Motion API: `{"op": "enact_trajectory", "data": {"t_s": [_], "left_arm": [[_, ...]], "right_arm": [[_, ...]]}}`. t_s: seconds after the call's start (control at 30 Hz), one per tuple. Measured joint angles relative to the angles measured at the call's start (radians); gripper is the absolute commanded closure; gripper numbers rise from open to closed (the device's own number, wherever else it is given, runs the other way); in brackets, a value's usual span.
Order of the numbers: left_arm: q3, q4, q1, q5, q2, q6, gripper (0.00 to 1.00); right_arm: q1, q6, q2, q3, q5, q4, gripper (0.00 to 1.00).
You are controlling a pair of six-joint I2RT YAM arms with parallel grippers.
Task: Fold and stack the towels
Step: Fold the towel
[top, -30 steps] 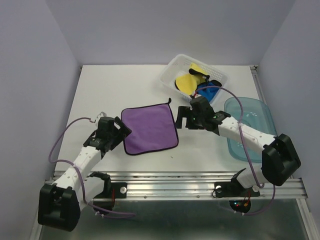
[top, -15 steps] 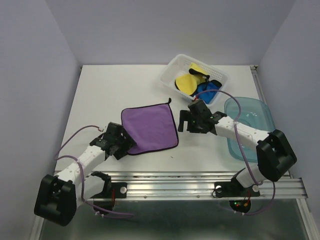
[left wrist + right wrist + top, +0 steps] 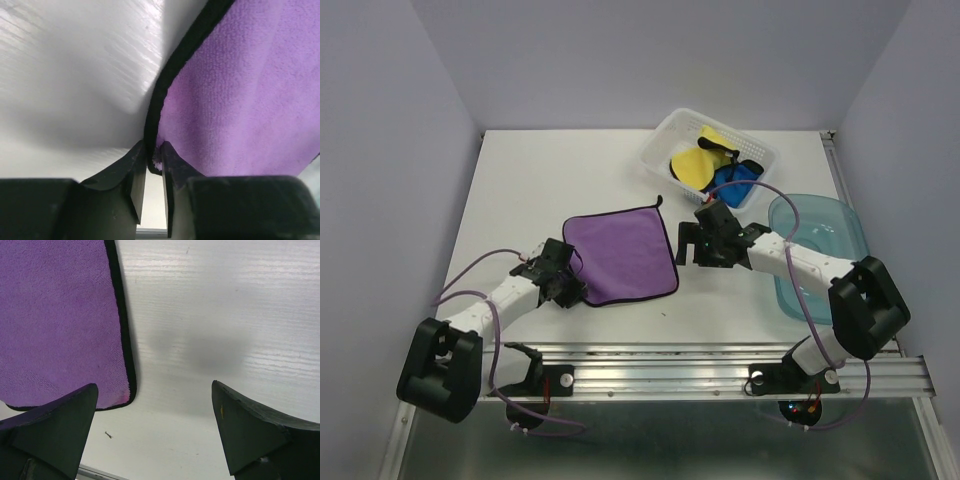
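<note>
**Q:** Since the earlier frames, what has moved?

**A:** The left gripper (image 3: 566,284) has come down over the white table (image 3: 520,190) and back to the near left corner of the purple towel (image 3: 620,255), a square soft cloth with black edging, and its fingers have drawn together.

**Q:** How does the left gripper (image 3: 154,152) stand?

**A:** It is clamped on the purple towel (image 3: 240,100). The black hem at the corner sits pinched between the two fingertips, low against the table.

**Q:** Where does the towel lie?

**A:** It is spread flat at mid-table, between the two arms.

**Q:** And the right gripper (image 3: 684,240)?

**A:** Its fingers stand wide apart and hold nothing. In the wrist view, the right gripper (image 3: 154,385) hangs over bare table just beside the right edge of the purple towel (image 3: 55,315), near its rounded near corner.

**Q:** What lies farther off?

**A:** To the right sits the translucent blue-green plastic tray (image 3: 820,198). Beyond it, at the far edge, the white perforated plastic basket (image 3: 660,135) holds a yellow towel (image 3: 692,165), a blue towel (image 3: 732,182) and a black towel (image 3: 750,165), all loosely heaped.
</note>
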Motion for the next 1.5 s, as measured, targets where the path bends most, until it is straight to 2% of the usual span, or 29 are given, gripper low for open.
{"op": "enact_trajectory", "data": {"t_s": [0.07,0.13,0.43,0.57,0.6,0.7,0.77,1.0,1.5], "left_arm": [[-0.003,-0.009,-0.001,-0.004,-0.008,-0.002,0.83],[-0.012,-0.02,-0.001,-0.006,-0.03,-0.007,1.0],[-0.029,-0.051,-0.002,-0.008,-0.123,-0.003,1.0],[-0.049,-0.05,-0.002,-0.008,-0.213,-0.003,1.0],[-0.058,-0.047,-0.002,-0.008,-0.238,-0.003,1.0],[-0.08,-0.044,-0.002,-0.01,-0.285,-0.003,1.0],[-0.092,-0.04,-0.002,-0.01,-0.296,-0.003,1.0],[-0.112,-0.031,-0.002,-0.01,-0.297,-0.003,1.0],[-0.132,-0.003,-0.002,-0.008,-0.325,-0.003,1.0]], "right_arm": [[0.0,0.0,0.004,0.0,0.0,0.0,0.0],[0.0,0.0,0.009,0.0,0.0,0.0,0.0],[0.0,-0.019,0.019,-0.003,-0.053,0.009,0.02],[0.001,-0.023,0.02,-0.015,-0.071,0.017,0.12],[0.006,-0.023,0.025,-0.016,-0.082,0.019,0.18],[0.03,-0.022,0.047,-0.016,-0.108,0.032,0.25],[0.055,-0.021,0.07,-0.016,-0.125,0.04,0.32],[0.091,0.008,0.11,-0.023,-0.137,0.067,0.48],[0.111,0.047,0.155,-0.028,-0.105,0.095,0.63]]}}
